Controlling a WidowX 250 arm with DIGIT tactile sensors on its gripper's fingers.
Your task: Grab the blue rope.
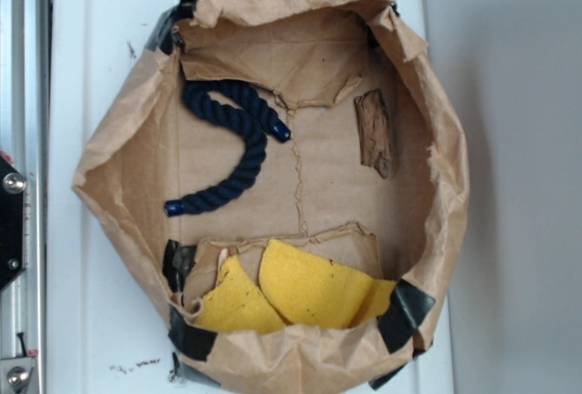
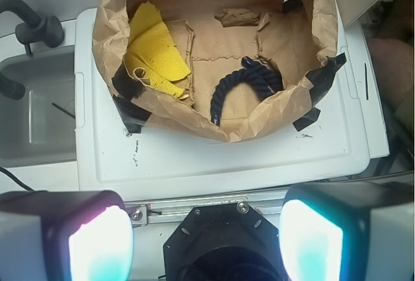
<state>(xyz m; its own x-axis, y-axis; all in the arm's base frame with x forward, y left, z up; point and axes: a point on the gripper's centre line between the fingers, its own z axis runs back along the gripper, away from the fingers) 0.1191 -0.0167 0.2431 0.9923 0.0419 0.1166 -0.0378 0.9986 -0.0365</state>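
The blue rope [image 1: 233, 144] is a thick navy twist bent like a hook, lying on the floor of a crumpled brown paper basin [image 1: 136, 130], in its left half. In the wrist view the blue rope [image 2: 241, 86] arches just behind the basin's near wall. My gripper [image 2: 206, 242] hangs well back from the basin, over the robot's black base, with its two fingers wide apart and nothing between them. The gripper does not show in the exterior view.
A yellow cloth [image 1: 300, 289] lies in the basin's near part and a brown piece of bark [image 1: 374, 132] at its right. The basin rests on a white tray [image 1: 100, 30]. A grey sink [image 2: 35, 109] with a black tap [image 2: 32, 28] stands beside the tray.
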